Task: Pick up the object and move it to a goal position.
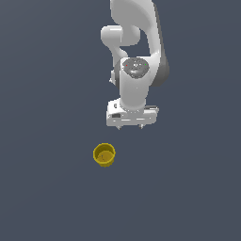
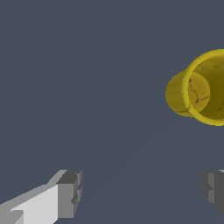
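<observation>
Hanging over the dark grey bench [image 1: 47, 188], my arm [image 1: 136, 56] points my claw [image 1: 132, 127] straight down with its fingers [image 2: 69, 194] spread wide and nothing between them. Well apart from the claw, off to one side, the small yellow cup [image 1: 104, 155] stands upright on the bench, hollow showing.

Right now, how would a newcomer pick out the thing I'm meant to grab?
Start at the white robot arm above the dark grey floor. Below its open gripper, toward the exterior view's left, stands a small yellow cup, hollow side up. It is the only coloured object.
</observation>
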Available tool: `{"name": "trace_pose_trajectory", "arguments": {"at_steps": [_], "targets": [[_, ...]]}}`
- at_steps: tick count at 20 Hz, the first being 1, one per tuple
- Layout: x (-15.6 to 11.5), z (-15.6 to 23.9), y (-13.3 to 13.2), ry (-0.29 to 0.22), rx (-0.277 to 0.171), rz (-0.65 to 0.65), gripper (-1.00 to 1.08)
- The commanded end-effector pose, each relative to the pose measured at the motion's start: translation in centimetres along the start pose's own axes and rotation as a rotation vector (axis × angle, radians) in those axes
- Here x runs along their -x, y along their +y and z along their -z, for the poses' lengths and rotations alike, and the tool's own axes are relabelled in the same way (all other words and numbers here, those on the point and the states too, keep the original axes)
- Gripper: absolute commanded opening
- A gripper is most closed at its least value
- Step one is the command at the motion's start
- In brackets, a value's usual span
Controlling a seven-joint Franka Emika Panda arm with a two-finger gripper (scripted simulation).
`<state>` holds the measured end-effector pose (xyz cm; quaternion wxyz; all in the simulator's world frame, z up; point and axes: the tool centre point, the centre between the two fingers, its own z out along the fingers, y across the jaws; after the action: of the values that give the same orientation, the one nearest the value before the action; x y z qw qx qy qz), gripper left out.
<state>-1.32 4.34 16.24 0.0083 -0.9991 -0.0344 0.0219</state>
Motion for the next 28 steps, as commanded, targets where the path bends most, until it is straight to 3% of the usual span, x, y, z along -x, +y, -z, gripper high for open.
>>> {"name": "trace_pose_trajectory", "arguments": {"at_steps": [1, 16, 28], "targets": [[0.0, 0.0, 0.0, 0.0, 0.0, 0.0, 0.28], [-0.6, 0.6, 0.6, 0.0, 0.002, -0.006, 0.28], [-3.7, -0.8, 4.3, -0.048, -0.003, 0.026, 0.28]]}}
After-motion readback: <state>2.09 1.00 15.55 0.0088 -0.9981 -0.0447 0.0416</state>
